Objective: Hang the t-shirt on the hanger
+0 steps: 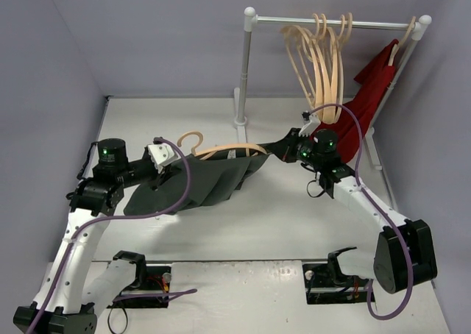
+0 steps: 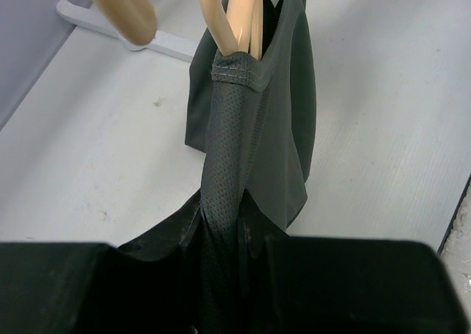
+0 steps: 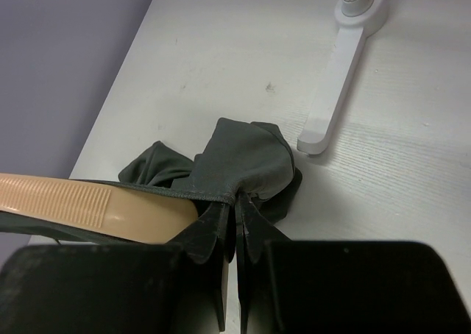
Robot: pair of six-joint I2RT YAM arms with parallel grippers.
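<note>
White worktop (image 1: 280, 216), lilac walls: the t-shirt (image 1: 206, 183) hangs in the air between your two claws, with the hanger (image 1: 221, 150) threaded inside it.

Your left claw (image 1: 163, 157) is clenched on bunched cloth just below the hook, and your right claw (image 1: 283, 148) is pinched tight on the shirt's edge at the hanger's far tip. I judge the dressing to be nearly done. Draw the right side outward only until the cloth caps that wooden tip, and pull evenly so the hanger cannot slide out of the opening. Ease one claw off at a time, the right one first, and steer wide of the rack (image 1: 246, 69) behind.
</note>
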